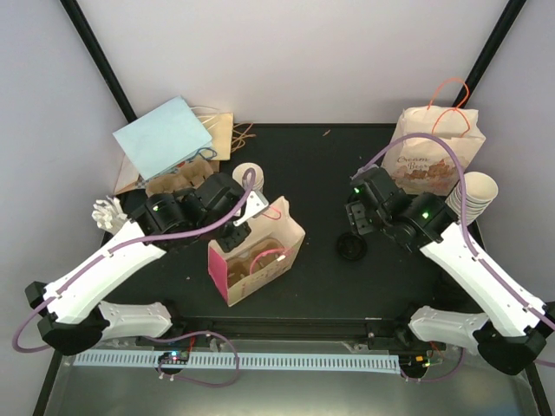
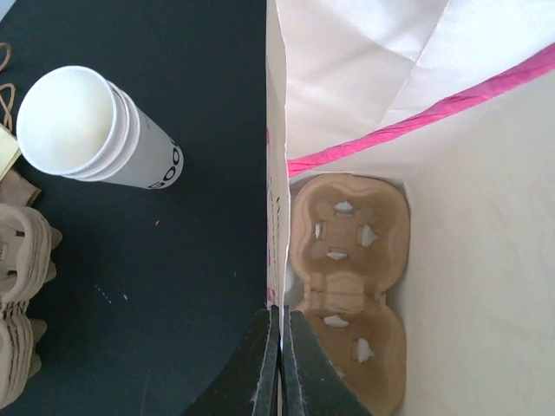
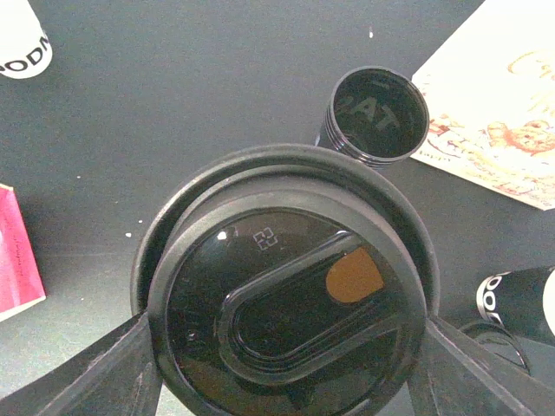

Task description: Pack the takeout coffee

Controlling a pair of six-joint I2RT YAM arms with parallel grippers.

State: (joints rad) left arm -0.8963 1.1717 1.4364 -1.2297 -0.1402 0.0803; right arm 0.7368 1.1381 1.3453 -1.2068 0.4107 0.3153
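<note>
Left wrist view: the left gripper point(image 2: 279, 368) has its two dark fingers point(image 2: 260, 377) pressed together on the top edge of one wall of the open paper takeout bag with pink sides point(image 2: 486, 260). A brown moulded-pulp cup carrier point(image 2: 351, 277) lies flat on the bottom of this bag. Outside that wall, a stack of white paper cups point(image 2: 87, 130) stands on the black table point(image 2: 191, 52), well apart from the bag.

On the other arm, the right gripper point(image 3: 290, 373) has its fingers point(image 3: 121, 377) spread wide, clamped on the rim of a round black plastic coffee lid point(image 3: 286, 295). Just beyond the lid sits a smaller black cylinder point(image 3: 379, 117), touching the edge of a printed brown paper bag point(image 3: 494, 113). From the top camera, the takeout bag stands near the table's middle, with the lid to its right and apart from it.
</note>
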